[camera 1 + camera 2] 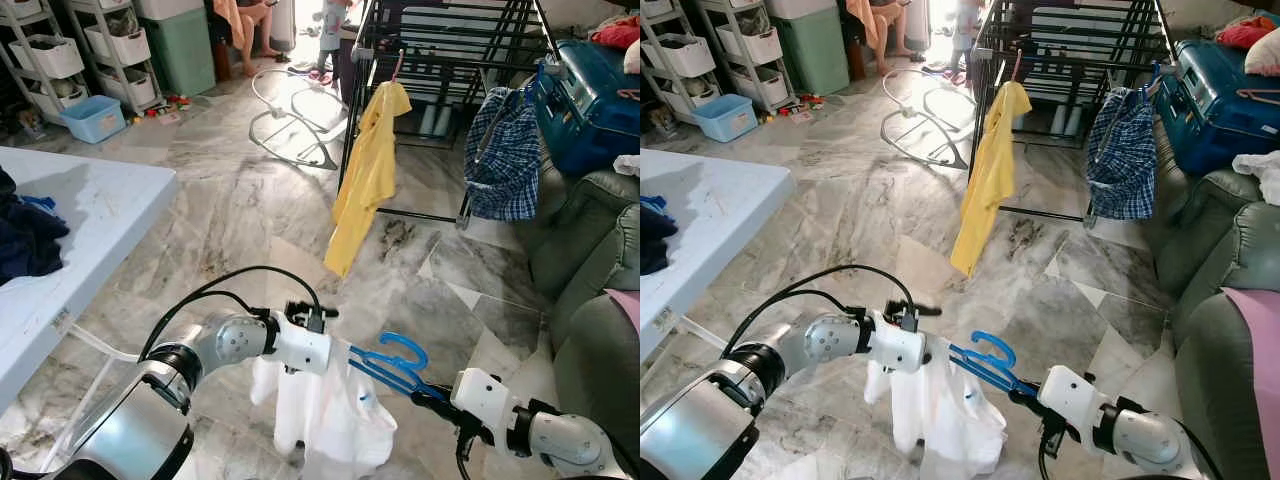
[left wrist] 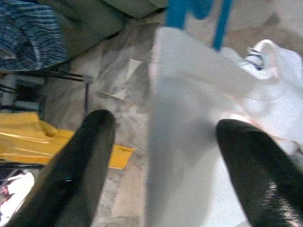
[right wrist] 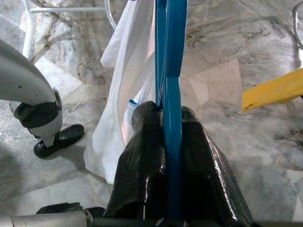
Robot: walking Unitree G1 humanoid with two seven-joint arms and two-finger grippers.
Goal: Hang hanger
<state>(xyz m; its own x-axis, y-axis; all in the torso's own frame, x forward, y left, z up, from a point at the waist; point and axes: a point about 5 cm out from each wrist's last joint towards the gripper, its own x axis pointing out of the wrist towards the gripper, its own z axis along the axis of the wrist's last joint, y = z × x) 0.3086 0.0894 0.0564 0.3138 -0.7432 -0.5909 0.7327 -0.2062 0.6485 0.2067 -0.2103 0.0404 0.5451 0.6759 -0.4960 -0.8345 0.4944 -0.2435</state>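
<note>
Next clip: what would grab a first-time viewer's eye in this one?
Low in the foreground, the right tool is shut on a blue hanger carrying a white garment, while the left tool is open against the cloth. Beyond them, a yellow shirt and a blue checked garment hang on a black drying rack across the marble floor.

Open marble floor (image 1: 250, 210) ahead; drying rack (image 1: 440, 50) rails partly occupied by yellow shirt (image 1: 365, 180), checked garment (image 1: 505, 160).
</note>
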